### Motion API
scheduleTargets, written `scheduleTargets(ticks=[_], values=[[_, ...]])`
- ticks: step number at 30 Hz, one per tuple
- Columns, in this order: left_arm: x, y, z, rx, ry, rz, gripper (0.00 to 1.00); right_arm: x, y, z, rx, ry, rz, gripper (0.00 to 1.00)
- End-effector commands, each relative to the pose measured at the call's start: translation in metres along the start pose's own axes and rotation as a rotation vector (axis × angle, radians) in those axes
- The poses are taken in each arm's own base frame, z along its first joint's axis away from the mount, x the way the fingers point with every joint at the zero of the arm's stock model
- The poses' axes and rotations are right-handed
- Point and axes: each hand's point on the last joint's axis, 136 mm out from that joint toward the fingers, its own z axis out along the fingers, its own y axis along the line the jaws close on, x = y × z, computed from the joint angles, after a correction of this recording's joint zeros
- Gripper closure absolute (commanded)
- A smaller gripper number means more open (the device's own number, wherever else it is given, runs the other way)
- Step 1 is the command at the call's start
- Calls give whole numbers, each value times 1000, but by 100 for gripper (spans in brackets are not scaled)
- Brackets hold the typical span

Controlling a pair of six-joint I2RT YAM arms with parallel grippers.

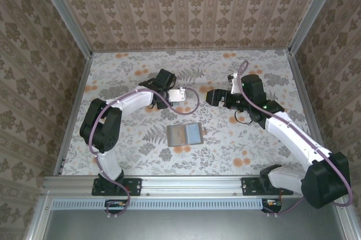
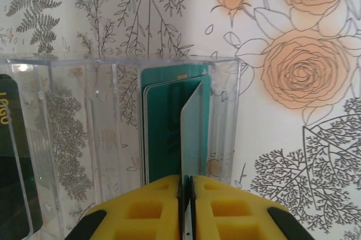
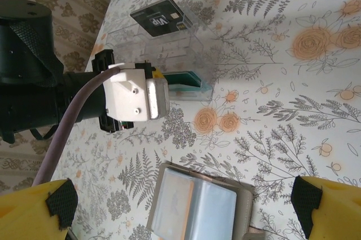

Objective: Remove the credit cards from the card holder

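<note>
got the left gripper (image 2: 186,195) with jaws pinched on a pale card (image 2: 194,133) inside the clear tray (image 2: 73,116), and the right gripper (image 3: 183,209) with jaws wide open near the holder (image 1: 185,134), spread open on the desk (image 1: 254,65)

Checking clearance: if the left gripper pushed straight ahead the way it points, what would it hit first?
The left gripper would likely meet the teal cards in the end compartment of the clear tray, just ahead of the pale card it pinches; depth is unclear.
</note>
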Motion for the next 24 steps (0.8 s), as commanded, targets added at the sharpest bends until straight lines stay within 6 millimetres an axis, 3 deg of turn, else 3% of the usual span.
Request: scheduleTargets(ticks=[1, 10, 13, 24], values=[[0, 17, 0, -48, 9, -23, 84, -13, 10, -1, -35, -18, -15, 0], [1, 16, 3, -50, 20, -32, 80, -13, 10, 2, -48, -1, -5, 0], [4, 17, 6, -59, 35, -32, 74, -13, 10, 3, -50, 1, -1, 0], [11, 30, 12, -105, 79, -78, 71, -11, 9, 3, -54, 6, 8, 0]])
